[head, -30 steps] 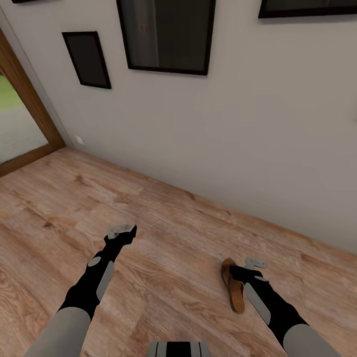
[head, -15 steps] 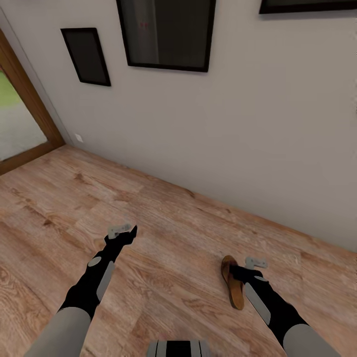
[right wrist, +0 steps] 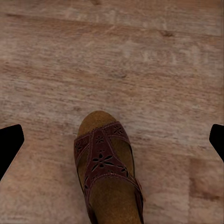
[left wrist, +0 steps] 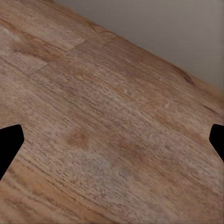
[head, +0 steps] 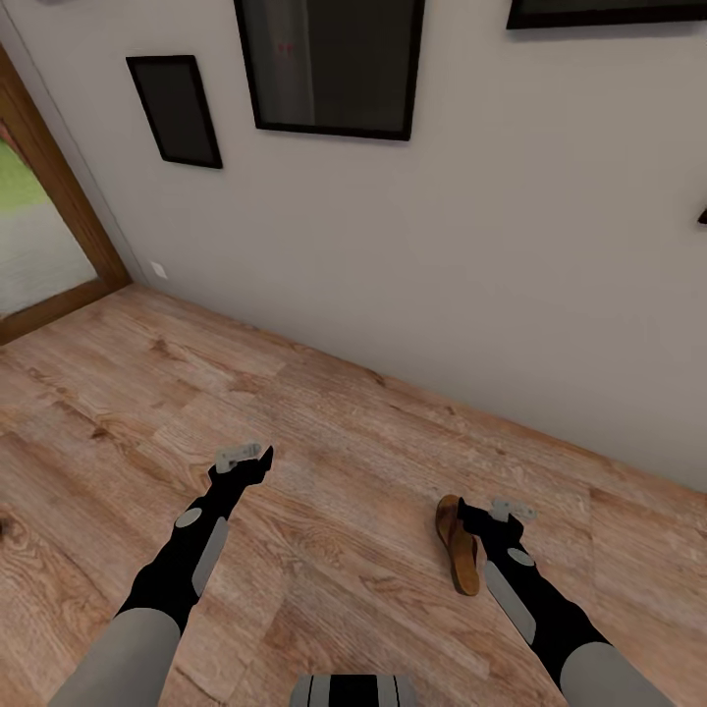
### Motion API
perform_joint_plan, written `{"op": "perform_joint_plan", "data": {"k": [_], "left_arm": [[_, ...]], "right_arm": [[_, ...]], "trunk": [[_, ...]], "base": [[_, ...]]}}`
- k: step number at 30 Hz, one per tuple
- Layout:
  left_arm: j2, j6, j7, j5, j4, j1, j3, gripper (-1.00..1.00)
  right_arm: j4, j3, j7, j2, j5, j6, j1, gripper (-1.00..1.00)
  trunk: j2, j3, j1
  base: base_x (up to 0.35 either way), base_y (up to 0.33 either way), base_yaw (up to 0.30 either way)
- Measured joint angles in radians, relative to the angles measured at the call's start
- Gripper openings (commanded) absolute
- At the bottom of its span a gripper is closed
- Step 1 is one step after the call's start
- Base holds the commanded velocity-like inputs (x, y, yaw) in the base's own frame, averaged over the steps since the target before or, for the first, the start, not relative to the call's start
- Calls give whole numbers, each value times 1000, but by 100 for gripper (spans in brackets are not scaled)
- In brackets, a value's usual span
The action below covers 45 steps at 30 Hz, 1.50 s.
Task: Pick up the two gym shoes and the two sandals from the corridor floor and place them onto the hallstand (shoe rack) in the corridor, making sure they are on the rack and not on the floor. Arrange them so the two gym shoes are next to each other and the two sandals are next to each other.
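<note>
One dark brown sandal [head: 458, 556] with a tan insole lies on the wood-plank corridor floor [head: 324, 432], just left of my right gripper [head: 473, 515]. In the right wrist view the sandal [right wrist: 109, 175] sits under my right gripper [right wrist: 112, 141], whose fingertips [right wrist: 9, 142] stand wide apart, open, at the picture's two edges. My left gripper [head: 257, 462] hangs over bare floor; in the left wrist view the left gripper [left wrist: 112, 140] is open with nothing between its fingers. The gym shoes and the hallstand are out of view.
A pale wall [head: 491, 275] runs diagonally close ahead, with dark framed pictures [head: 329, 64] hung on it. A wooden door frame [head: 59, 196] stands at the far left. My base [head: 353, 690] shows at the bottom edge.
The camera has shifted a little. My right gripper has moved slightly forward over the sandal's toe end. The left arm has kept its place.
</note>
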Motion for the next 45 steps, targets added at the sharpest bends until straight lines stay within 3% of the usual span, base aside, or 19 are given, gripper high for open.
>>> {"op": "perform_joint_plan", "data": {"k": [12, 39, 45], "left_arm": [[0, 0, 0, 0, 0, 0, 0, 100], [0, 0, 0, 0, 0, 0, 0, 100], [0, 0, 0, 0, 0, 0, 0, 100]], "right_arm": [[0, 1, -1, 0, 0, -3, 0, 100], [-4, 0, -6, -8, 1, -4, 0, 100], [-3, -1, -6, -10, 0, -4, 0, 100]], "trunk": [[0, -3, 0], [-6, -146, 12], [-6, -149, 12]], "base": [[0, 0, 35], [0, 0, 141], [0, 0, 9]]}}
